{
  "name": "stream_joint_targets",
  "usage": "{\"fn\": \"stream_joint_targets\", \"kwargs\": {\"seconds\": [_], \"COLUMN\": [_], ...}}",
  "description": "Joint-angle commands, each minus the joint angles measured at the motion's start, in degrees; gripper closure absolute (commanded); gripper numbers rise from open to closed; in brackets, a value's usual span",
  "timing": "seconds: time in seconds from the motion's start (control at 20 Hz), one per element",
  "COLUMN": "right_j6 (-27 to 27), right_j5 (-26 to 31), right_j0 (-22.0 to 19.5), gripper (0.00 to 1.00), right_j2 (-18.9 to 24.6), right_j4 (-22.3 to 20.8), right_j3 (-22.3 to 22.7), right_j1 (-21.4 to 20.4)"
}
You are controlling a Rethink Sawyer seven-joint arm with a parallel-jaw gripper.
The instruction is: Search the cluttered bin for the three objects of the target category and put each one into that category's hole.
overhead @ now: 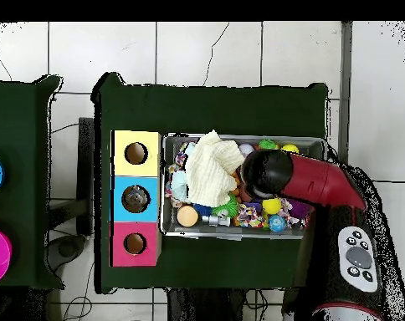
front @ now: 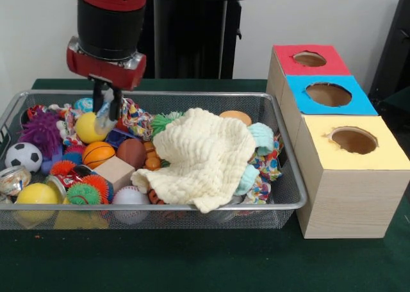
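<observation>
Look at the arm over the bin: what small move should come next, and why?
Probably lift straight up. The end effector sits down beside the yellow ball at the bin's back, apparently closed on a clear plastic item, with toys crowding it on all sides. Rising first should clear that clutter before carrying it toward the box holes.

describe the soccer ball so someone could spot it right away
Start at the wire basket of toys. At its left end in the front view, under the purple spiky ball, sits the soccer ball. It alone is white with black patches.
</observation>
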Motion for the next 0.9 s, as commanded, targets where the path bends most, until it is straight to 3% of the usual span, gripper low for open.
{"fn": "stream_joint_targets", "kwargs": {"seconds": [0.05,0.55,0.9], "right_j6": [-0.5,6.3,7.4], "right_j5": [8.2,15.6,22.9], "right_j0": [-2.5,-1.2,-1.4], "gripper": [1.0,1.0,1.0], "right_j2": [11.9,13.8,15.4], "right_j4": [6.7,15.2,21.0], "right_j3": [6.2,9.2,10.4], "right_j1": [0.9,-1.0,-2.6]}}
